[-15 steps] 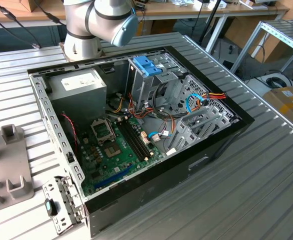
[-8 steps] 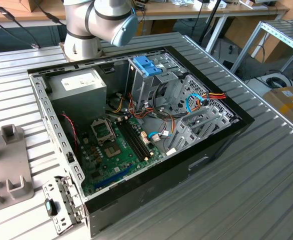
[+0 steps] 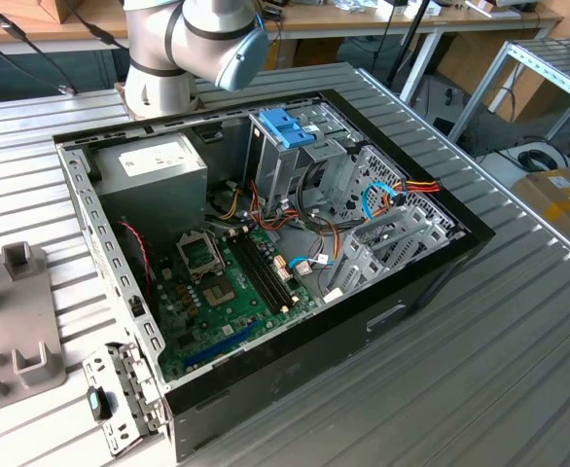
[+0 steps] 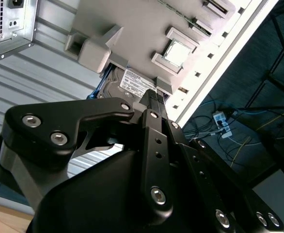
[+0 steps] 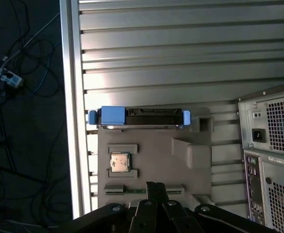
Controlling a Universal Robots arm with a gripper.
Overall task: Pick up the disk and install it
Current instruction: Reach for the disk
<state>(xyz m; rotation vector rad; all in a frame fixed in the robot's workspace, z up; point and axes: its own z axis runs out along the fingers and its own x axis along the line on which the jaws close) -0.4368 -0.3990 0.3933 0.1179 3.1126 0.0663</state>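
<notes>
- Exterior view: an open computer case lies on its side on a ribbed metal table. The arm rises at the case's 11 o'clock. Inside the case, a grey power-supply box sits at 10 o'clock. A metal drive cage topped by a blue handle stands at 12 o'clock, and the green motherboard lies at 7 o'clock. A grey fixture plate rests on the table at the case's 9 o'clock, apart from it.
- First wrist view: the gripper hovers over the edge of the fixture plate nearest it. It is pressed together. The disk stands on edge in its blue carrier, touching the plate's opposite edge and well apart from the gripper. A processor chip sits in a pocket of the plate between gripper and disk. The case's vented rear panel stands just beside the plate.
- Second wrist view: the gripper's black body fills the foreground. Just past its tip the disk shows its white label, tucked against the plate's edge, with the chip seated in the plate beyond it.
</notes>
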